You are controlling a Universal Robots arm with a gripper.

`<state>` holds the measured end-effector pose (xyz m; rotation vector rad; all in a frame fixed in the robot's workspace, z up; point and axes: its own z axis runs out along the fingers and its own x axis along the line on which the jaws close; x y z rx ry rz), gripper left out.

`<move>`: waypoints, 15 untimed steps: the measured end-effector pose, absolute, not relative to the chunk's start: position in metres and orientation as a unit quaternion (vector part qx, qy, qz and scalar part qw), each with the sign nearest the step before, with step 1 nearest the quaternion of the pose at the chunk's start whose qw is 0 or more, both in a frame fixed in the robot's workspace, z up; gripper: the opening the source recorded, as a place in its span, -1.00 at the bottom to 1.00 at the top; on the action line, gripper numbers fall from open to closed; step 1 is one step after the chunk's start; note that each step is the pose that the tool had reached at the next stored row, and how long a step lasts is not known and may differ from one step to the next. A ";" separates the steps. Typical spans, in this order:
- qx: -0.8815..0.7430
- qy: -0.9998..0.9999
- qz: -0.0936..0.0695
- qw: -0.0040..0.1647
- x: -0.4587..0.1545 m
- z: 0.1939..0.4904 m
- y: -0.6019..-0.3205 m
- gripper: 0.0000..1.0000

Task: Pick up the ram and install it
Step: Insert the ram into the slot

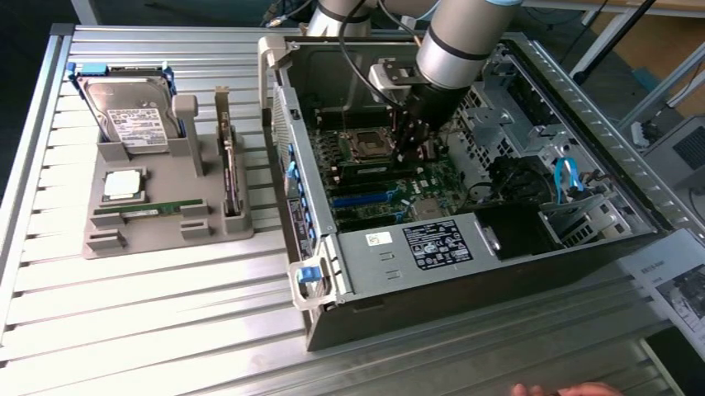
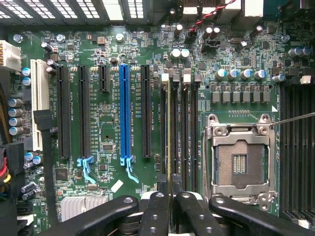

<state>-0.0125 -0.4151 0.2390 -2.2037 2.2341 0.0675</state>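
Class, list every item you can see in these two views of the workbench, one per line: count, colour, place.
holder: one, grey, exterior view's left
hard drive: one, silver, standing in the holder
processor chip: one, silver, lying in the holder
memory stick: one, green, lying in the holder
expansion card: one, dark, on edge in the holder
computer case: one, grey, open, beside the holder
motherboard: one, green, inside the case
processor socket: one, silver, empty, on the motherboard
the ram: one, green, edge-on at the memory slots
hand: one, exterior view's bottom edge
arm: one, silver and black, reaching into the case
end effector: one, black, shut on the ram
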 end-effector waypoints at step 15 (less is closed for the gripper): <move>-0.703 0.711 0.021 0.001 -0.011 0.239 -0.415 -0.76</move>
